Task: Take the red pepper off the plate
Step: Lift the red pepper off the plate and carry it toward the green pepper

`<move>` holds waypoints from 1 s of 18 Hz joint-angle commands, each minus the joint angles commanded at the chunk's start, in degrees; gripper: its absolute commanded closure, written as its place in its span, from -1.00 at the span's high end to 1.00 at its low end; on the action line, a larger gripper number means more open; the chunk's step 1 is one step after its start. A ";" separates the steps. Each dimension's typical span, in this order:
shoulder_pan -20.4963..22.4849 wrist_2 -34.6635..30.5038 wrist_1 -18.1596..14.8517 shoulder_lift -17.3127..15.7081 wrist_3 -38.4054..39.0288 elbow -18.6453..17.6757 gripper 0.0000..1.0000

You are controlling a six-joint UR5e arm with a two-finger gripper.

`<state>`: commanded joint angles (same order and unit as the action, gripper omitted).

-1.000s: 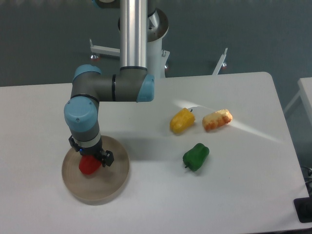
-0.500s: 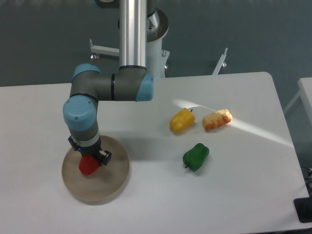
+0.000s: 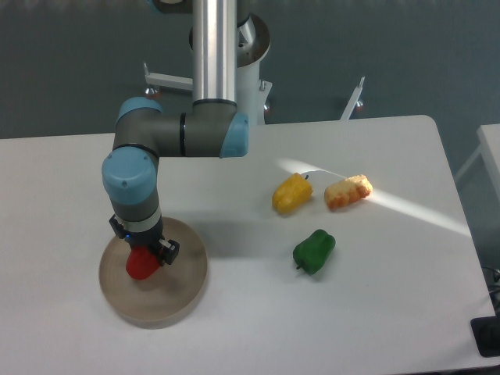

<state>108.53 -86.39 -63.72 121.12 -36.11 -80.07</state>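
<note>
Where the red pepper (image 3: 141,266) sits, left of centre on the plate (image 3: 180,295), my pincer (image 3: 144,251) is down on top of it, its dark body covering the pepper's upper part. From this high view I cannot tell how the jaws stand; they seem to hug the pepper's sides, but the wrist hides the contact. The pepper's glossy lower half shows below the pincer, and it looks to be resting on the plate. The plate is a round beige disc with a low rim, lying near the front left of the white surface (image 3: 375,312). My arm comes down to it from a grey and blue elbow above. Well apart to the right lie three other things: a yellow pepper (image 3: 291,193), just beside it an orange-and-yellow piece (image 3: 348,191) that I cannot identify, and nearer the front a green pepper (image 3: 314,251) with its stem pointing down-left. A streak of light crosses the surface to the right of them.
</note>
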 joint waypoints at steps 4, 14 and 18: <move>5.18 0.08 0.08 -1.24 -8.51 0.44 -0.12; 15.30 0.08 -0.09 -4.31 -25.41 2.46 -0.12; 16.10 -0.26 0.00 -4.31 -27.79 1.85 -0.12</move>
<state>124.63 -86.66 -63.72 116.81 -63.90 -78.22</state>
